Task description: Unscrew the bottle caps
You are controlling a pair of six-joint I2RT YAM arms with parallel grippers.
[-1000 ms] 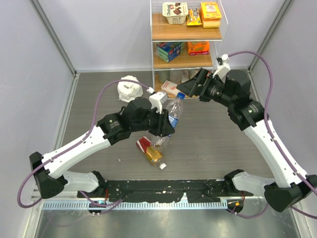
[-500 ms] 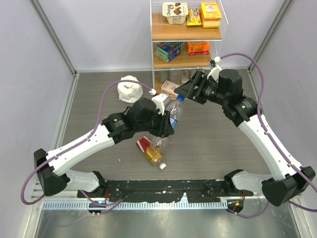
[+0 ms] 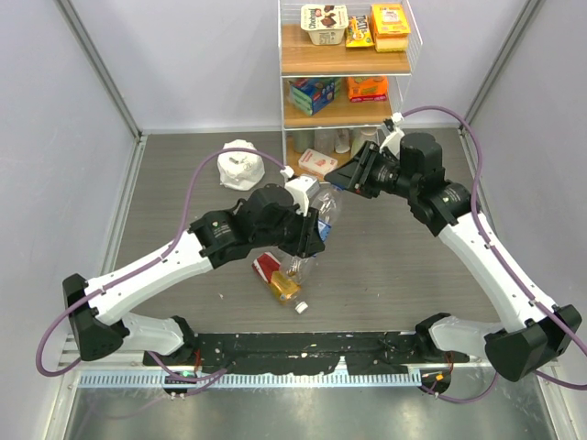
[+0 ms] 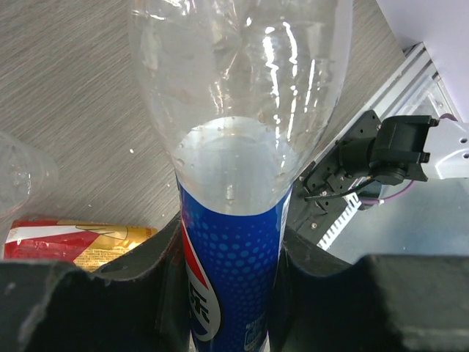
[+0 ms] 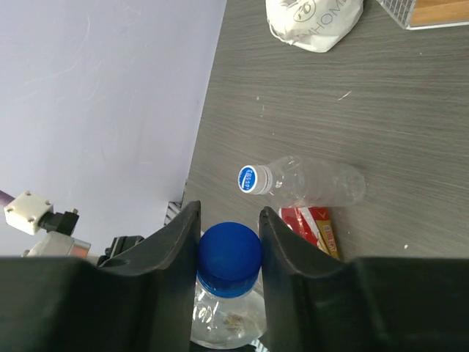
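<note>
My left gripper [image 4: 231, 246] is shut on the blue label of a clear bottle [image 4: 234, 279] and holds it off the table [image 3: 413, 266], neck pointing toward the right arm. Over that bottle's blue cap [image 5: 229, 253], my right gripper [image 5: 229, 213] has both fingers pressed against the cap's sides. In the top view the two grippers meet near the shelf's foot, where the held bottle [image 3: 323, 209] shows. A second clear bottle [image 5: 322, 182] lies on the table with its white cap [image 5: 251, 179] on. Beside it lies a red-and-gold can [image 3: 275, 275].
A lumpy white bag [image 3: 240, 165] sits at the back left. A wire shelf rack [image 3: 344, 73] with snack boxes stands at the back centre, with a small carton [image 3: 316, 162] at its foot. Grey walls close in both sides.
My right gripper has moved left onto the held bottle's neck and its jaws have come together on the blue cap. The left arm still holds the bottle, shifted slightly.
</note>
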